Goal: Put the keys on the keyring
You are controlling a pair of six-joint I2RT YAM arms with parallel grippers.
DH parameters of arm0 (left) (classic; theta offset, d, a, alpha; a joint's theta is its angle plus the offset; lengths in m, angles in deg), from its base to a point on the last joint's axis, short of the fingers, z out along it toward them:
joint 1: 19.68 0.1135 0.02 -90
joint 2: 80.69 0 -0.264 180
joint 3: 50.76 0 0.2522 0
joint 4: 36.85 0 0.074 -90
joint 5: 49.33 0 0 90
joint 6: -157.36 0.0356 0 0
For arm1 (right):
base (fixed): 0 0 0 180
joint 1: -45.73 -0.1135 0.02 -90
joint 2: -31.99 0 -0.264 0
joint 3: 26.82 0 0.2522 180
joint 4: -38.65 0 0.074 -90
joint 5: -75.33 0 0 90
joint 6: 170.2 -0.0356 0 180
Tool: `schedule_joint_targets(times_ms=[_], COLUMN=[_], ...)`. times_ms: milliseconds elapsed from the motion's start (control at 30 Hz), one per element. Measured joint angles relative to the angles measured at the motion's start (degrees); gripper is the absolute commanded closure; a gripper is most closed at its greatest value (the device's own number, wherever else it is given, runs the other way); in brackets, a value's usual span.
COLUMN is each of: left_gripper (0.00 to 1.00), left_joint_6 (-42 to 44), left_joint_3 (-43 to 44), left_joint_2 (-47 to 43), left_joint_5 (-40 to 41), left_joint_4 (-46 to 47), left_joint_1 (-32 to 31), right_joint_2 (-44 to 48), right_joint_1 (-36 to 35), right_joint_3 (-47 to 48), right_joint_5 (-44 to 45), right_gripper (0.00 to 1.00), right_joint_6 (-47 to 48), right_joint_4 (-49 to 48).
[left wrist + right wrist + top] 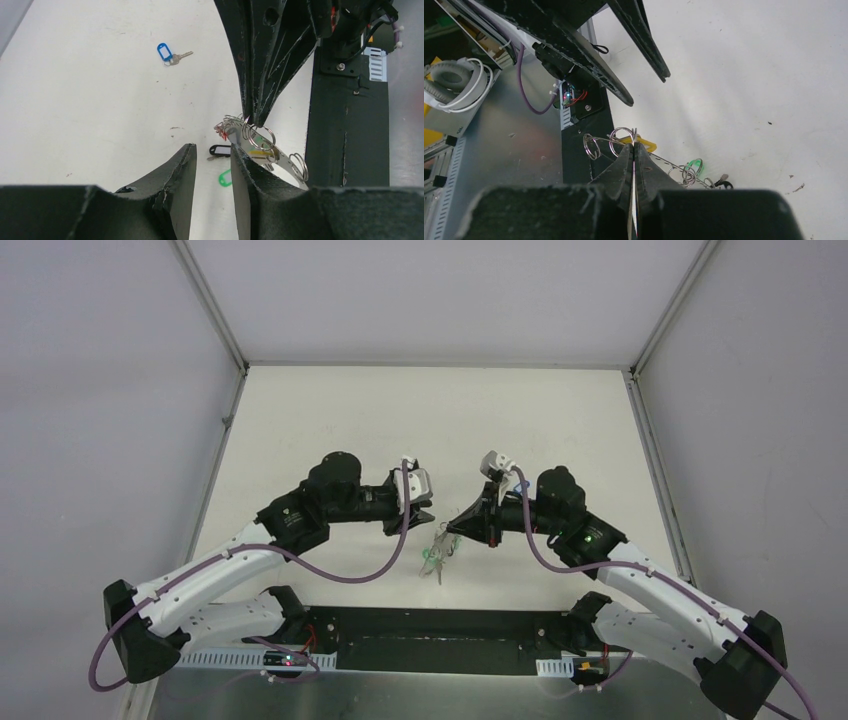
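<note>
Reader: Keyring (278,159) position?
Legend: Keyring, keys (693,167) hanging from it, above table (350,410), pinched in clenched right gripper (634,150)
Reader: Left gripper (212,150)?
Legend: Jaws apart, grasping nothing, just beside keys; blue-tagged key (170,54) lies apart on table

This is a robotics lab test cell: a white table (430,410) walled by plain grey panels (100,390) on aluminium struts (212,305), with slotted cable ducts (225,657) and purple cables (345,579) along the bottom of the overhead frame.
</note>
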Motion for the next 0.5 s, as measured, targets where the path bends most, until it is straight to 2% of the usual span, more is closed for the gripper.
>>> schedule_joint_targets(times_ms=[267,500], left_gripper=[0.69,0.67], left_joint_6=[0.98,-1.51], left_joint_3=[0.04,0.04], left_joint_2=[0.94,4.04], left_joint_5=[-1.05,-2.12], left_joint_4=[-1.60,-1.38], left_joint_1=[0.00,0.00], right_joint_2=[0.00,-0.22], right_joint_1=[0.04,0.04], right_joint_3=[0.74,0.74], right_joint_5=[-1.38,0.74], right_gripper=[1.00,1.00], right_joint_6=[5.75,6.03], right_joint_4=[1.79,1.84])
